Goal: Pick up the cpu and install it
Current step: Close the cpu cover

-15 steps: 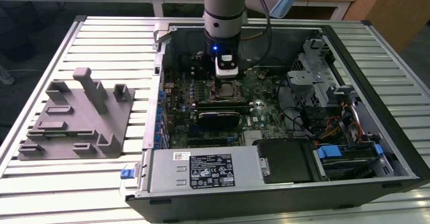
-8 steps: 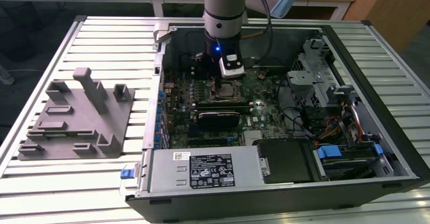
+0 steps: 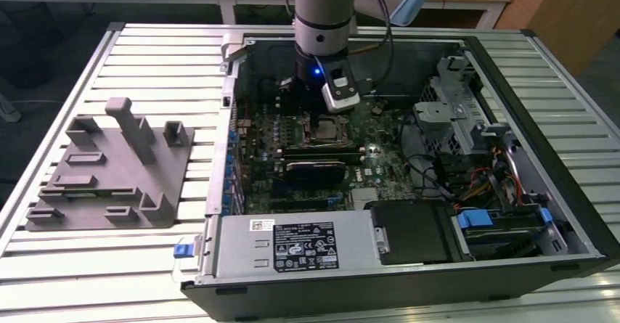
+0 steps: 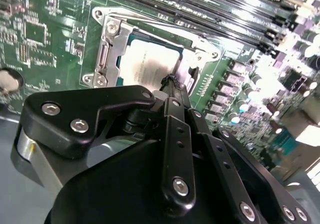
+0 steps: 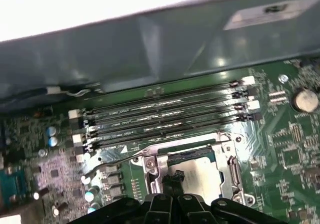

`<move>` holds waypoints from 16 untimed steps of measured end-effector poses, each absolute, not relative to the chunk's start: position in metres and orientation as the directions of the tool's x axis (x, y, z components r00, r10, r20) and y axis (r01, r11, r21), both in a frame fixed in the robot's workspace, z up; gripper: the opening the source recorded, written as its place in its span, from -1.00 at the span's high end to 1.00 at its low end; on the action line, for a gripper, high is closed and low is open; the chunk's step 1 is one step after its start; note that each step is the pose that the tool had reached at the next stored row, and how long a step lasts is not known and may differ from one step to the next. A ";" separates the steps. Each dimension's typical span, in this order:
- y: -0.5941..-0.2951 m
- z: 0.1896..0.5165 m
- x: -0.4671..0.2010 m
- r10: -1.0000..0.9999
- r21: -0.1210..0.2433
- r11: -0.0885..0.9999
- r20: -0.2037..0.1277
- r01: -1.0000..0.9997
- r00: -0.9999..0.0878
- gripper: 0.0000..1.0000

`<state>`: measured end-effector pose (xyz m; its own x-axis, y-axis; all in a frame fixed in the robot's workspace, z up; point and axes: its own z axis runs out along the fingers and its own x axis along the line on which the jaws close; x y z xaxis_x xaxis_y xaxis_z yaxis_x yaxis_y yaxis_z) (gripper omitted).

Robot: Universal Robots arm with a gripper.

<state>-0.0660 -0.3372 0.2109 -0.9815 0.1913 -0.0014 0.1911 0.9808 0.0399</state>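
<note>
- The cpu (image 4: 147,66) lies flat in the socket frame (image 4: 107,48) on the green motherboard (image 4: 45,38), silvery top facing up.
- In the second wrist view the tool (image 4: 171,83) has its black fingertips drawn together with nothing between them, poised just over the cpu's edge.
- In the exterior view the arm (image 3: 324,18) reaches down into the open computer case (image 3: 571,214).
- A grey fixture (image 3: 107,170) sits on the slatted surface (image 3: 97,265), on the exterior view's left, well apart from the case.
</note>
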 end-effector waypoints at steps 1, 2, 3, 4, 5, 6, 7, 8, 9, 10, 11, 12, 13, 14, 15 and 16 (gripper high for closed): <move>-0.337 0.211 -0.066 0.182 0.039 0.983 -0.001 0.181 -0.983 0.79; -0.337 0.211 -0.066 0.179 0.039 0.983 -0.002 0.179 -0.984 0.79; -0.338 0.210 -0.066 0.179 0.039 0.983 -0.002 0.179 -0.984 0.79; -0.338 0.210 -0.066 0.179 0.039 0.983 -0.002 0.179 -0.984 0.79; -0.338 0.209 -0.066 0.179 0.039 0.983 -0.002 0.179 -0.984 0.79; -0.339 0.208 -0.066 0.179 0.039 0.983 -0.002 0.179 -0.984 0.79; -0.339 0.208 -0.066 0.179 0.039 0.983 -0.002 0.179 -0.984 0.79; -0.339 0.207 -0.066 0.179 0.039 0.983 -0.002 0.179 -0.984 0.79; -0.339 0.207 -0.067 0.179 0.039 0.983 -0.002 0.179 -0.984 0.79; -0.339 0.206 -0.068 0.179 0.039 0.983 -0.002 0.179 -0.984 0.79; -0.339 0.206 -0.069 0.179 0.039 0.983 -0.002 0.179 -0.984 0.79; -0.339 0.205 -0.070 0.179 0.039 0.983 -0.002 0.179 -0.984 0.79; -0.339 0.205 -0.071 0.179 0.039 0.983 -0.002 0.179 -0.984 0.79; -0.339 0.204 -0.072 0.179 0.039 0.983 -0.002 0.179 -0.984 0.79; -0.339 0.204 -0.073 0.179 0.039 0.983 -0.002 0.179 -0.984 0.79; -0.339 0.204 -0.074 0.179 0.039 0.983 -0.002 0.179 -0.984 0.79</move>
